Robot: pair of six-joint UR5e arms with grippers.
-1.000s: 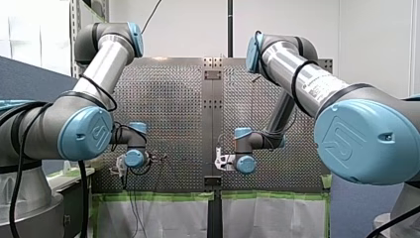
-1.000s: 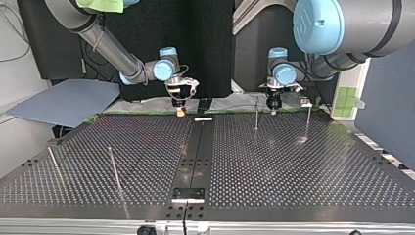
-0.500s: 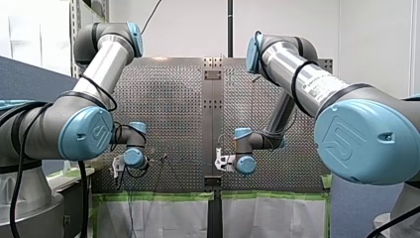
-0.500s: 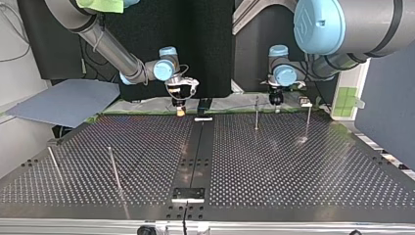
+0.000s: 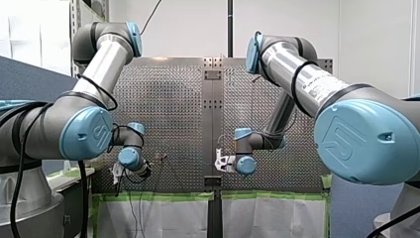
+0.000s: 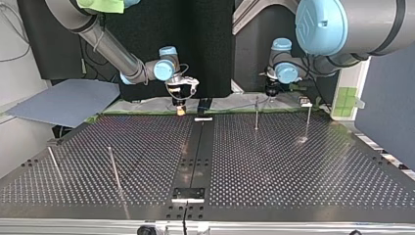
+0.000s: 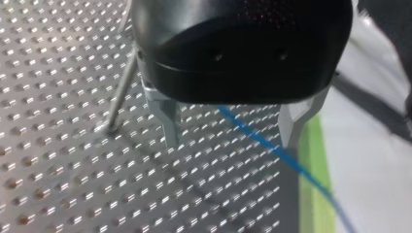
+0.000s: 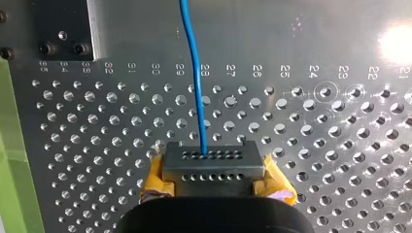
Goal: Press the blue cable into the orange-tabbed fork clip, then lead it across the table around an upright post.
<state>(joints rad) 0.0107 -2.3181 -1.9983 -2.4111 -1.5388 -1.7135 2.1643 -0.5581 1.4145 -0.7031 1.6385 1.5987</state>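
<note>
My left end effector (image 7: 229, 143), a black body with two bare metal fingers (image 7: 167, 121), hangs released over the perforated metal tabletop (image 7: 58, 145), its jaws spread wide. The thin blue cable (image 7: 257, 141) runs slantwise through the gap between them. It passes much nearer one finger than the other, and I cannot tell whether it touches that finger. Neither finger clamps it. Beyond the gap the cable crosses a strip of green tape (image 7: 311, 184) at the tabletop's edge. Just outside the other finger a slim upright metal post (image 7: 121, 90) stands in the tabletop, apart from the cable.

My right end effector (image 8: 212, 167) is clenched. Its two fingers hold a grey, hole-dotted block between them, with yellow pads (image 8: 277, 182) showing at both sides. The cable comes straight in from ahead and ends at the held block. Ahead of this end effector and off to one side, a dark plate with screw heads (image 8: 65, 29) is set into the tabletop.

In the top view both end effectors hang near the tabletop's far edge, well apart from each other. A small pale piece (image 6: 203, 119) lies just beside my right end effector, too small to identify. A second thin post (image 6: 308, 120) stands near my left end effector.
</note>
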